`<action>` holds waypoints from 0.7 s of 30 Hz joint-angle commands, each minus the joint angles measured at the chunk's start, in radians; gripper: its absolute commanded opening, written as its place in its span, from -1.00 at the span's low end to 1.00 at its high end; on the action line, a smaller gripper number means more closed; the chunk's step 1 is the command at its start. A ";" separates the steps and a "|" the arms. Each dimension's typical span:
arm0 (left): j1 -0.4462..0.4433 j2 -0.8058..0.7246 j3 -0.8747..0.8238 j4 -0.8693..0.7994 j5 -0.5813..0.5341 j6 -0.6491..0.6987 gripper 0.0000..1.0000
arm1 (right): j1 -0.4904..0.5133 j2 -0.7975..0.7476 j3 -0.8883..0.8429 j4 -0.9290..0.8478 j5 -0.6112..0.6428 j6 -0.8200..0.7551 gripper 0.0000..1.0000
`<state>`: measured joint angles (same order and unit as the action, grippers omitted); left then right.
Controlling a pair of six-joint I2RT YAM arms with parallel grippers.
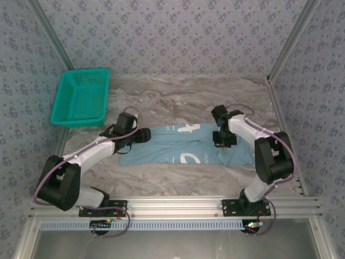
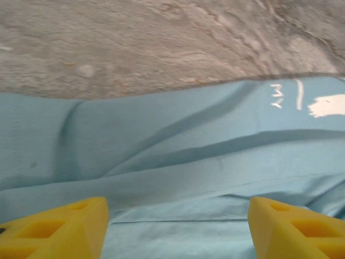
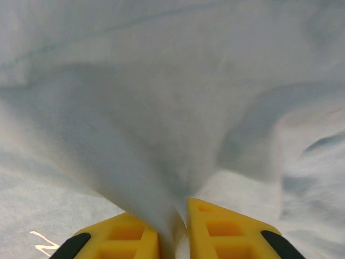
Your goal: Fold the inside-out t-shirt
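**Item: t-shirt (image 1: 178, 145), lying crosswise between the arms**

Top view: it is lying mid-bench (image 1: 178, 102), long axis running left to right. The left hand (image 1: 144, 135) is at its left end, the right hand (image 1: 223, 141) over its right part. The teal basket (image 1: 81, 97) is sitting at the far-left corner, nothing showing inside.

Left wrist: the left hand (image 2: 175, 232) is gaping wide, gripping nothing.

Right wrist: the right hand (image 3: 173, 234) is pinching a raised fold.

The left arm (image 1: 89, 151) stretches low from the desk's (image 1: 178, 183) near-left corner toward its middle, the left gripper (image 1: 141, 135) with fingers (image 2: 59, 232) spread wide. The right arm (image 1: 250, 129) arches from the near-right corner, wrist pointed down, the right gripper (image 1: 222, 141) with fingers (image 3: 226, 232) pinched on a fold of t-shirt (image 3: 161, 135).
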<state>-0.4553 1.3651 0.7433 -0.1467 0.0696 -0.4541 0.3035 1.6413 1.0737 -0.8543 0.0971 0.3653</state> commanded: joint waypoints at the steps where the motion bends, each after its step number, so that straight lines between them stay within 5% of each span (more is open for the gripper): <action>1: -0.045 0.027 0.044 0.060 0.058 0.032 0.37 | -0.073 -0.016 0.029 -0.072 0.026 -0.035 -0.65; 9: -0.077 0.059 0.079 0.037 0.029 0.040 0.38 | -0.044 0.015 0.110 -0.141 0.174 -0.058 -0.21; 15: -0.076 0.055 0.077 0.003 -0.026 0.051 0.38 | 0.127 -0.046 0.150 -0.183 0.295 -0.101 -0.19; 21: -0.076 0.051 0.073 0.001 -0.043 0.051 0.38 | 0.261 0.018 0.127 -0.173 0.228 -0.095 -0.36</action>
<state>-0.5312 1.4193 0.7940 -0.1310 0.0509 -0.4191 0.5537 1.6199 1.2037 -0.9886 0.3187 0.2722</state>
